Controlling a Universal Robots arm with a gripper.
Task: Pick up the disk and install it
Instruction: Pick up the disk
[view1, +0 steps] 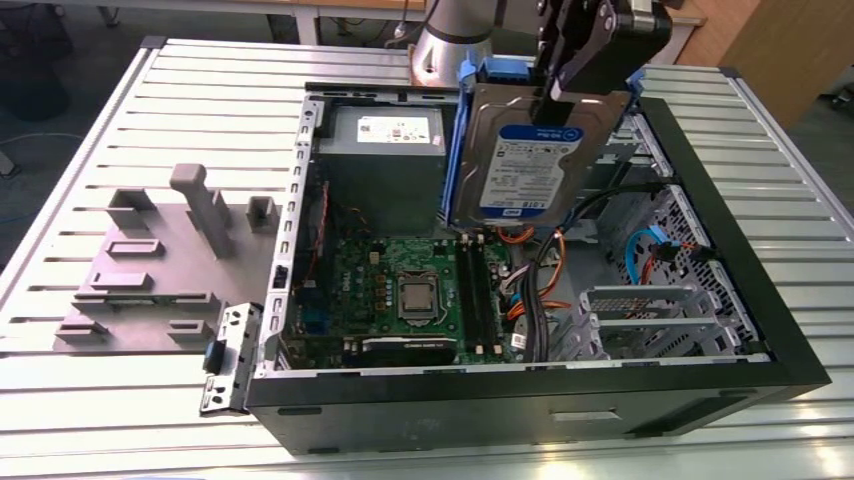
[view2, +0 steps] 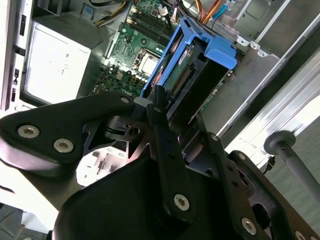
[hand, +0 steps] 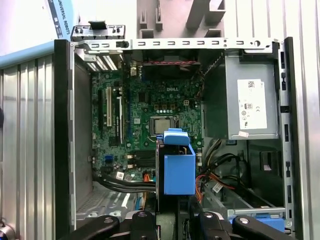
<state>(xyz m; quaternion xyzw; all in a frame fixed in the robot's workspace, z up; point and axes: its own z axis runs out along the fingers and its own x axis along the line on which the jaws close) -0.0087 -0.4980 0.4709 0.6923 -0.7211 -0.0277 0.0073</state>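
Disk: one disk (view1: 525, 165), silver with a white-and-blue label and a blue side bracket, held on edge in the air. Its lower end hangs above the open computer case.
Disk from the arm: in both wrist views its blue bracket (hand: 179, 172) (view2: 187, 60) hangs over the circuit board.
End effector: one end effector (view1: 567, 95), clamped shut on the disk's upper end.
Computer case: one computer case (view1: 534, 405), black-framed, lying on its side with the side panel off.
Inside the case: one green circuit board (view1: 400, 290) with one processor (view1: 414, 297) at its middle. One grey power supply box (view1: 383, 150) with a white sticker sits just beside the disk, on the exterior view's left.
Stand: one grey stand (view1: 160, 260) with upright posts, just beside the case on the exterior view's left.
Worktop: one slatted metal worktop (view1: 80, 120) carrying the case and the stand.
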